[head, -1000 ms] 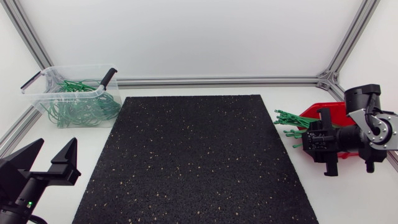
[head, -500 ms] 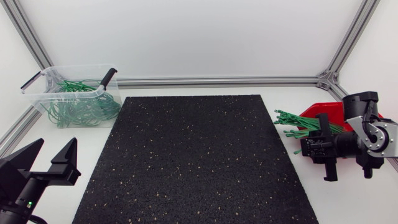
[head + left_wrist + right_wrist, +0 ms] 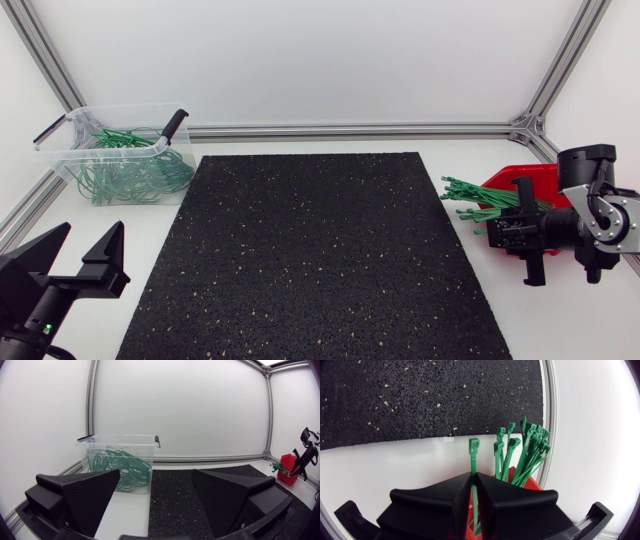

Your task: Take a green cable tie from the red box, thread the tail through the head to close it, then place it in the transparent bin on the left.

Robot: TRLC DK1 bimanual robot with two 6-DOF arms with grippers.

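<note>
Pickup stage, by the look of it. Right claw [image 3: 474, 477] is pinched narrow on one green cable tie [image 3: 474, 450], w/ the tie's head poking out ahead of the fingers, over the red box [image 3: 503, 184] and beside the rest of the bundle [image 3: 468, 195]. Left claw [image 3: 155, 475] sits spread wide, nothing in it, at the near left corner of the worktop [image 3: 560, 320]. Tie isn't threaded yet. Tail thru head, then the drop into the transparent bin [image 3: 118, 437], which holds looped ties, are both left to do.
</note>
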